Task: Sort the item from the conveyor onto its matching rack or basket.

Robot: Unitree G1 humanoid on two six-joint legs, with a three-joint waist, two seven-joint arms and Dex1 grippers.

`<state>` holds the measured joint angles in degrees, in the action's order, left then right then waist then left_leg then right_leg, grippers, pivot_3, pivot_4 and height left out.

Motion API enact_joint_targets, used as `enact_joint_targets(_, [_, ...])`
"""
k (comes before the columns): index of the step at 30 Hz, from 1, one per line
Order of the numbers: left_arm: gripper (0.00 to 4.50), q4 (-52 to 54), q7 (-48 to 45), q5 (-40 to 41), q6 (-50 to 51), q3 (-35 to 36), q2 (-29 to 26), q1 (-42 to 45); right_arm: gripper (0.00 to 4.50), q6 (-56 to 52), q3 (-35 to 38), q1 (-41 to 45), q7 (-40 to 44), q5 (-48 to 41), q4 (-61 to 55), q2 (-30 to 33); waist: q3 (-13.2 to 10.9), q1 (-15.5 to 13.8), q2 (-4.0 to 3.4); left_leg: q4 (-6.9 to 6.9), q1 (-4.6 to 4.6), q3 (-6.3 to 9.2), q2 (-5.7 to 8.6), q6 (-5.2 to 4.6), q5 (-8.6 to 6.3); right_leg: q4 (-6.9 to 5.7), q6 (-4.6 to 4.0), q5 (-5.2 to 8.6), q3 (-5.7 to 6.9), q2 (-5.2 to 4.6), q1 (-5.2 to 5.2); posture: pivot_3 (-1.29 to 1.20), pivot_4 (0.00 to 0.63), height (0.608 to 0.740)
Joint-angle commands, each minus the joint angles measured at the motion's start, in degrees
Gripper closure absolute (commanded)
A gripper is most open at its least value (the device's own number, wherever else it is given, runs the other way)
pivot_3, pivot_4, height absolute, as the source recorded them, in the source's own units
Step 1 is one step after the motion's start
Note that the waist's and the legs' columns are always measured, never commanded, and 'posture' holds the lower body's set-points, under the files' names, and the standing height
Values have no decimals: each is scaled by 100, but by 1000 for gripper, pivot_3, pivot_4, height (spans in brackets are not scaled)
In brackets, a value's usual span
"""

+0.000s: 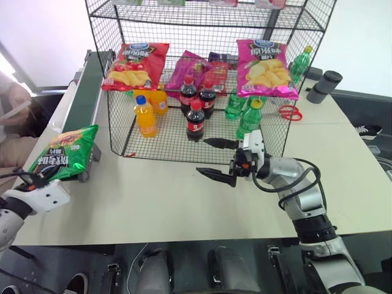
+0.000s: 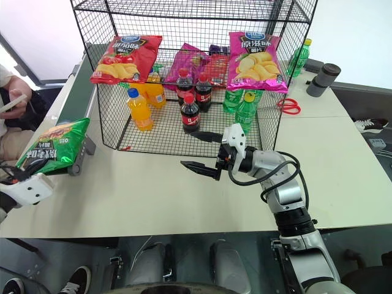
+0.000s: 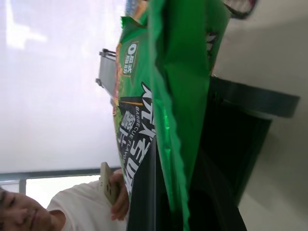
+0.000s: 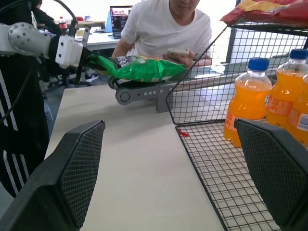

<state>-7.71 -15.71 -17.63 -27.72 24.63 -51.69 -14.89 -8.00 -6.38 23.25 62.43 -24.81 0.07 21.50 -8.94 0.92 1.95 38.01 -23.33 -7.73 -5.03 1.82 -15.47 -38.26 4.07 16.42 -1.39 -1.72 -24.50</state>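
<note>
green crisps bag (image 1: 63,154) is at the near end of the conveyor (image 1: 86,95), by the bench's (image 1: 184,196) left edge, and the left gripper (image 1: 26,182) is pinched shut on its near edge. in the right wrist view the bag sticks out level from that gripper over the conveyor's end roller, can't tell if its far end is touching the belt tho. so imo the pick step is basically done and we're at the lift/carry bit.

right gripper (image 1: 217,158) hangs over the middle of the bench just in front of the low wire pen (image 1: 131,138), fingers spread wide, nothing in them, pointing toward the left side.

target is the black wire rack (image 1: 202,18) at the back of the bench. its sloped shelf already has a red crisps bag (image 1: 135,64) on the left and a pink crisps bag (image 1: 265,67) on the right, w/ a purple-ish pack (image 1: 190,70) between them. bottles sit in the pen underneath.

next move prob needs the bag lifted clear of the conveyor frame, then swung across toward the shelf, maybe w/ a handoff to the right gripper since it's waiting open. grip is only on the bag's edge, so it could flop or slip. person w/ a phone (image 4: 178,52) sits past the conveyor.
</note>
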Motion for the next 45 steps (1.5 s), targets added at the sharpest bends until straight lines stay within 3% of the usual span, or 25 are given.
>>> enact_joint_targets(1, [4404, 639, -400, 1804, 109, 688, 211, 228, 0, 163, 93, 63, 8, 18, -45, 32, 1, -1, 1, 0, -1, 0, 0, 0, 0, 0, 0, 0, 0, 0, 0, 0, 150, 740])
enact_joint_targets(2, [4404, 897, -893, 2722, 139, 794, 259, 154, 0, 184, 102, 80, 7, 36, -12, 43, 1, -2, 2, 1, -1, 1, 0, 0, 0, 0, 0, 0, 0, 0, 1, 0, 150, 740])
enact_joint_targets(4, [4404, 1213, -1636, 3797, 238, 933, 300, -9, 0, 212, 117, 96, 24, 49, 21, 67, 1, 3, 2, 2, -2, 1, -2, 0, 0, -1, 1, 0, 0, -1, 1, 0, 150, 740])
enact_joint_targets(10, [4404, 2153, -3243, 6799, 2684, 1313, 215, -623, 0, 366, 161, 327, 272, 156, 426, 252, -2, 32, -3, 2, 5, 2, -1, 2, 1, -8, 1, 0, -2, 6, 2, 0, 150, 740])
enact_joint_targets(16, [4404, 2660, -3830, 8751, 4842, 1122, 127, -608, 0, -416, 336, 307, 479, -379, 241, 453, -3, -16, -3, 6, 6, 10, 1, 3, 2, -8, -1, 1, -1, 7, 7, 0, 150, 740])
enact_joint_targets(19, [4404, 2721, -4314, 8577, 5281, 107, 442, -303, 0, -1575, 226, -10, 888, -735, -97, 1105, 1, -37, -20, 8, 6, 11, 7, 3, 2, -3, -2, 1, -2, 2, 13, 0, 150, 740])
enact_joint_targets(24, [4404, 2348, -4954, 8611, 6111, -977, 653, 971, 0, -3373, 1006, -437, 816, -2194, -722, 1711, 2, -24, -15, 10, 3, 24, 9, 2, 2, 6, -3, 2, -2, 10, 19, 0, 150, 740])
enact_joint_targets(29, [4404, 1979, -5446, 8448, 6708, -1797, 983, 1956, 0, -3844, 1160, -789, 646, -2410, -1101, 1970, 6, 33, -21, 8, 11, 29, 7, 4, 3, 3, -1, 1, -8, 20, 20, 0, 150, 740])
enact_joint_targets(35, [4404, 1227, -5855, 8156, 7025, -2110, 1292, 3057, 0, -3986, 1097, -999, 175, -2356, -1576, 1849, 5, -19, -20, 9, 1, 39, 9, 4, 4, 3, 1, 1, -5, 22, 17, 0, 150, 740])
enact_joint_targets(39, [4404, 961, -6024, 8029, 7179, -2162, 1480, 3483, 0, -4273, 1177, -867, -50, -2766, -1658, 1600, 6, -12, -20, 10, -1, 38, 11, 3, 4, 6, 2, 1, -7, 21, 18, 0, 150, 740])
enact_joint_targets(45, [4404, 477, -5984, 8221, 7572, -1819, 1685, 3941, 0, -4431, 853, -539, -474, -2718, -1660, 1193, 6, -7, -19, 11, -2, 40, 10, 3, 4, 5, 3, 1, -5, 22, 17, 0, 150, 740])
